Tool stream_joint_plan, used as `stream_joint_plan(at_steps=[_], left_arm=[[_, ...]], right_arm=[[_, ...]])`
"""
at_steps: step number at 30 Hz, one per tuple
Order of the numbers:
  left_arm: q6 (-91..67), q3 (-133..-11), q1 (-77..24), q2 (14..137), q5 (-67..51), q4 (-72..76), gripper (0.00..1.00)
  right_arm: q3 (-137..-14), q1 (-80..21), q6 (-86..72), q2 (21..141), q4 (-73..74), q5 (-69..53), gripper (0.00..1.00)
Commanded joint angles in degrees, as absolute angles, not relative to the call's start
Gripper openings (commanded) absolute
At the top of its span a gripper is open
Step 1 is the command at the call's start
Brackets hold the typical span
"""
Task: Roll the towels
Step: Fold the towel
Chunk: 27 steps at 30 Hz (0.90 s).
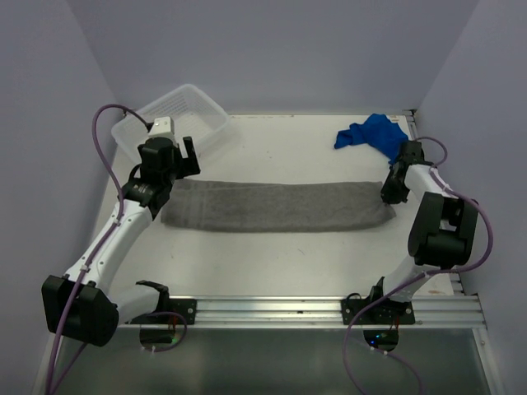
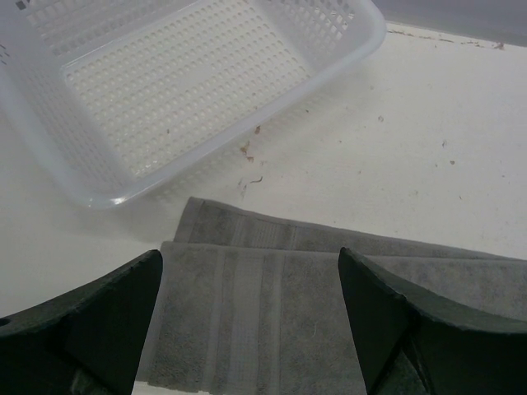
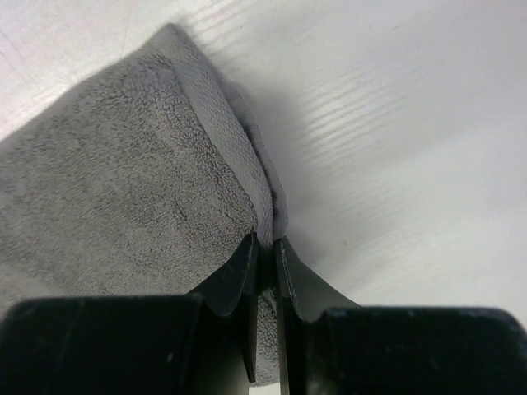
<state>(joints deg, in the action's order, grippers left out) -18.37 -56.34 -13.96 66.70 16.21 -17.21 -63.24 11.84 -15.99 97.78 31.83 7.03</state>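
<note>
My right jaws pinch the grey towel (image 3: 107, 164); my left jaws stand wide open.

The right jaws are almost closed on the folded edge at the right end of the grey towel. The left jaws hold nothing and stand over its left end. The grey towel lies flat as a long strip across the worktop (image 1: 288, 263). The blue towel (image 1: 372, 133) lies crumpled at the far right corner. The basket (image 1: 177, 111) stands at the far left.

Arms (image 1: 107, 247) white w/ blk joints, purple cables (image 1: 104, 159); left hand (image 2: 249, 257) has blk wedge fingers (image 2: 99, 321).
</note>
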Motion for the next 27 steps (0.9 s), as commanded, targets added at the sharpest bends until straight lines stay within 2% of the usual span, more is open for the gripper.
stream_joint_plan(at_steps=[1, 11, 17, 27], left_arm=[[-17.1, -56.2, -14.2, 64.6, 15.3, -14.6, 0.91], [-17.1, -56.0, -14.2, 63.9, 14.9, -14.5, 0.92], [-17.4, -55.9, -14.2, 63.9, 14.1, -14.3, 0.92], [-17.5, -55.9, -14.3, 63.7, 14.5, -14.4, 0.92]], right_arm=[[-68.5, 11.5, -14.6, 92.4, 37.2, 12.2, 0.00], [-72.8, 9.1, -14.0, 86.3, 41.0, 22.3, 0.00], [-77.5, -2.5, -14.3, 84.8, 44.0, 25.5, 0.00], [-88.8, -24.7, -21.3, 92.7, 53.3, 30.5, 0.00]])
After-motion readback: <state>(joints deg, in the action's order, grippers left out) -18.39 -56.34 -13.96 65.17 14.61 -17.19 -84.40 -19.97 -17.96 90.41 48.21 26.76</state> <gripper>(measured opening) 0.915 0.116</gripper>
